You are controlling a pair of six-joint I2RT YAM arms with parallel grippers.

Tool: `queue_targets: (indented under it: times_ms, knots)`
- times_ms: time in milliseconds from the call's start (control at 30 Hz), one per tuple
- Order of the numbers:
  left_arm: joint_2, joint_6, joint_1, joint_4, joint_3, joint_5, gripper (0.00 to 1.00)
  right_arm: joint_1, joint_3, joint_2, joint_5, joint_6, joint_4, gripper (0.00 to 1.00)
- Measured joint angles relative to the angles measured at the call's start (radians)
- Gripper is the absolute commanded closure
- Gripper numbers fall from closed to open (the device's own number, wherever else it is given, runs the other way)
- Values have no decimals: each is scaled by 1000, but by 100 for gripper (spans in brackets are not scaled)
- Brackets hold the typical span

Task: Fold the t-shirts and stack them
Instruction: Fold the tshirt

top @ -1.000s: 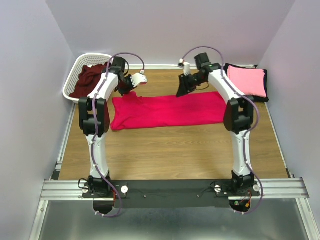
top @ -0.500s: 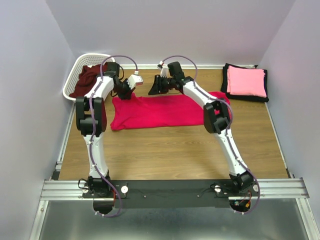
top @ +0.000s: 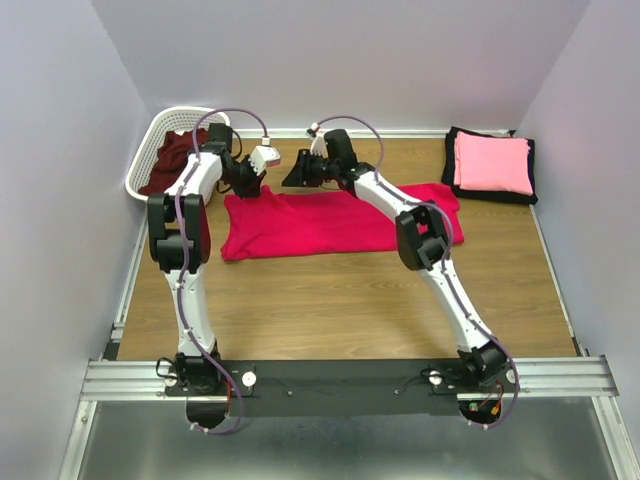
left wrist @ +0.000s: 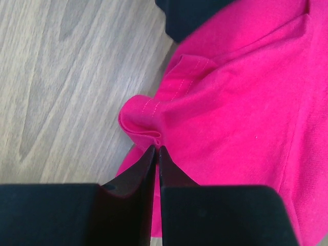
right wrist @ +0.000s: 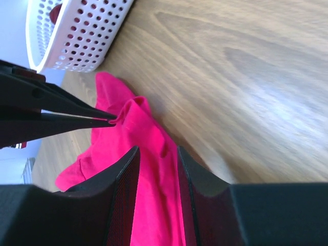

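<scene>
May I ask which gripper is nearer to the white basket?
Left. The left gripper pinches a corner of the red t-shirt near the white basket; the right gripper sits farther along the shirt's far edge.

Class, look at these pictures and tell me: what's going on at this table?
Two robot arms are working on the red t-shirt, spread flat on the table. The left claw is pinched shut on a small fold at its far edge, near the white basket holding the maroon t-shirt. The right claw sits close beside it, fingers apart with red cloth showing between them; whether it grips is unclear. The pink t-shirt lies folded on the black t-shirt at the far right.
</scene>
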Motion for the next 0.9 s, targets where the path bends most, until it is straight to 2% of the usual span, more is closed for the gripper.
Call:
queue_targets:
  times_ms: [333, 700, 900]
  knots:
    - [0, -2, 13, 0, 0, 8, 86, 41, 0, 39, 0, 30, 43, 59]
    - [1, -2, 44, 0, 0, 18, 86, 42, 0, 45, 3, 31, 49, 69]
    - [4, -2, 47, -2, 7, 19, 86, 42, 0, 45, 3, 29, 49, 67]
